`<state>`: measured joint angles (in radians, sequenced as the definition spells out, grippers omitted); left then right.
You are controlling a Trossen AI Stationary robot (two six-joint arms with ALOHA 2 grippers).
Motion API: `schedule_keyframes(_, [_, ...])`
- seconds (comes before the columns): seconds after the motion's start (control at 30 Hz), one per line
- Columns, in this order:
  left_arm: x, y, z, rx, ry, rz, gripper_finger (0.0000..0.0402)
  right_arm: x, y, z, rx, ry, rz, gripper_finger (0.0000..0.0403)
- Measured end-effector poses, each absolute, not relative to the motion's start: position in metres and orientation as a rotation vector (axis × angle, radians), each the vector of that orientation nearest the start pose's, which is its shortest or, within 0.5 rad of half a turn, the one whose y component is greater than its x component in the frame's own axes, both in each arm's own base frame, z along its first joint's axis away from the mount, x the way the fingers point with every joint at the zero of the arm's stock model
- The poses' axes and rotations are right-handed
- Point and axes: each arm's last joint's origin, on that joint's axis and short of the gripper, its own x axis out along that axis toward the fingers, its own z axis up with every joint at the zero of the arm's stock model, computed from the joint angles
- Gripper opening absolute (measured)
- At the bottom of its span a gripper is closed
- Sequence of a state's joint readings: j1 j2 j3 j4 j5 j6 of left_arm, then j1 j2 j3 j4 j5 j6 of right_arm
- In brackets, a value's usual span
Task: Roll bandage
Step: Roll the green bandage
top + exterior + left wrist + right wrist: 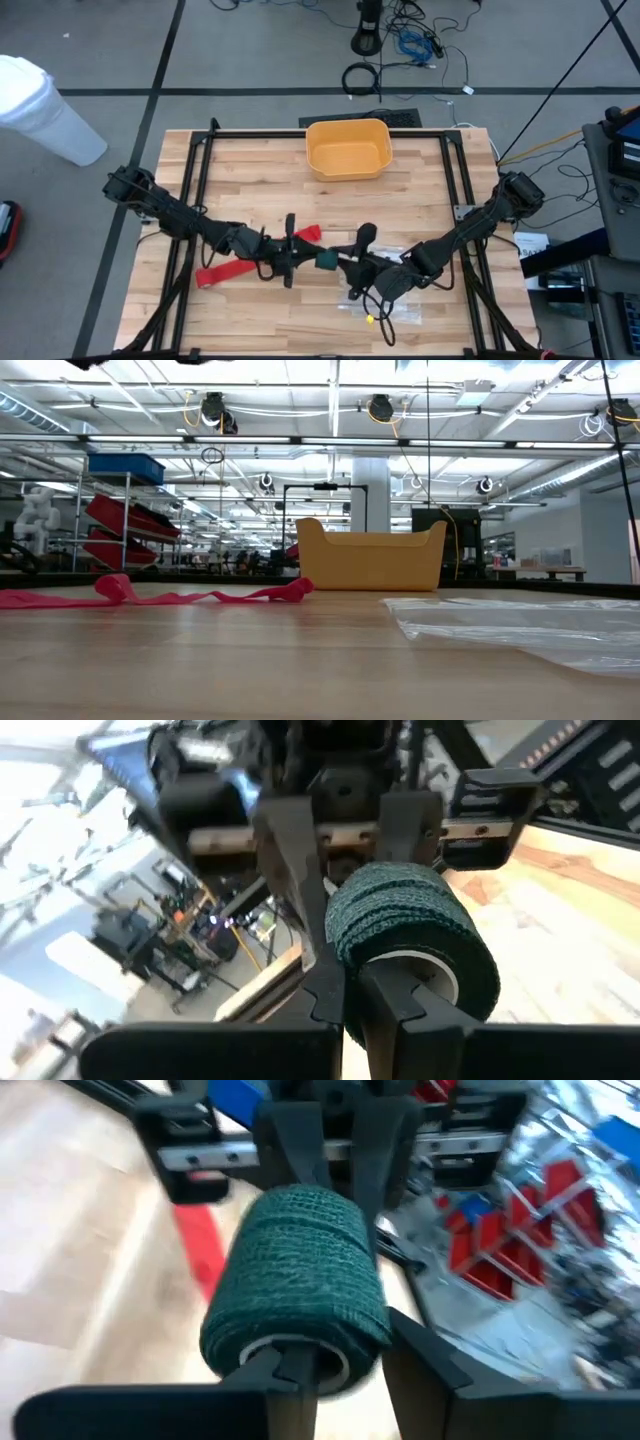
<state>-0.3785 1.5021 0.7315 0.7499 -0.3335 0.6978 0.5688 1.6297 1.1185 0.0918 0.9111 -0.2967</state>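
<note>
Centrally, above the wooden table [420, 175], one dark green roll [327, 259] is between both grippers: left gripper [296, 256] at its nine o'clock, right gripper [352, 266] at its three o'clock, the left with fingers closed on it, the right opening to let go. Bandage [225, 270]: red strip lying flat and crumpled, running from the table's eight o'clock toward centre, beneath the left arm. Yellow bin [348, 148] at twelve o'clock; nothing shows inside. Clear plastic bag [520, 626] at five o'clock, flat.
</note>
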Motion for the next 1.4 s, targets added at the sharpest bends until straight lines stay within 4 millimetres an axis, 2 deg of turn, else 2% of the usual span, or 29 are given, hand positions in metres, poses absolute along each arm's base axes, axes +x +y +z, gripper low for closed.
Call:
schedule_keyframes(0.1, [0.297, -0.096, 0.233, 0.640, 0.018, -0.040, 0.0010, 0.295, 0.177, 0.277, -0.556, 0.357, -0.324, 0.0104])
schedule_keyframes(0.23, [0.300, -0.082, 0.219, 0.621, 0.110, -0.041, 0.0010, 0.272, 0.173, 0.293, -0.408, 0.366, -0.333, 0.0122])
schedule_keyframes(0.37, [0.302, -0.071, 0.220, 0.567, 0.130, -0.006, 0.0010, 0.251, 0.159, 0.282, -0.326, 0.516, -0.369, 0.0126])
schedule_keyframes(0.5, [0.303, -0.060, 0.212, 0.524, 0.212, 0.018, 0.0010, 0.234, 0.147, 0.273, -0.231, 0.601, -0.468, 0.0122])
schedule_keyframes(0.63, [0.303, -0.051, 0.208, 0.450, 0.260, 0.044, 0.0010, 0.231, 0.139, 0.244, -0.135, 0.639, -0.513, 0.0117])
schedule_keyframes(0.77, [0.304, -0.045, 0.204, 0.386, 0.300, 0.068, 0.0010, 0.229, 0.138, 0.214, -0.010, 0.710, -0.424, 0.0112])
schedule_keyframes(0.93, [0.302, -0.037, 0.198, 0.346, 0.370, 0.089, 0.0010, 0.227, 0.137, 0.192, 0.048, 0.668, -0.376, 0.0107])
schedule_keyframes(1.1, [0.299, -0.028, 0.189, 0.353, 0.475, 0.135, 0.0010, 0.226, 0.132, 0.181, 0.043, 0.645, -0.372, 0.0107])
schedule_keyframes(1.3, [0.296, -0.008, 0.182, 0.319, 0.552, 0.193, 0.0013, 0.232, 0.131, 0.181, 0.084, 0.631, -0.340, 0.0106])
schedule_keyframes(1.4, [0.290, 0.006, 0.172, 0.307, 0.608, 0.226, 0.0012, 0.234, 0.130, 0.182, 0.087, 0.622, -0.335, 0.0106])
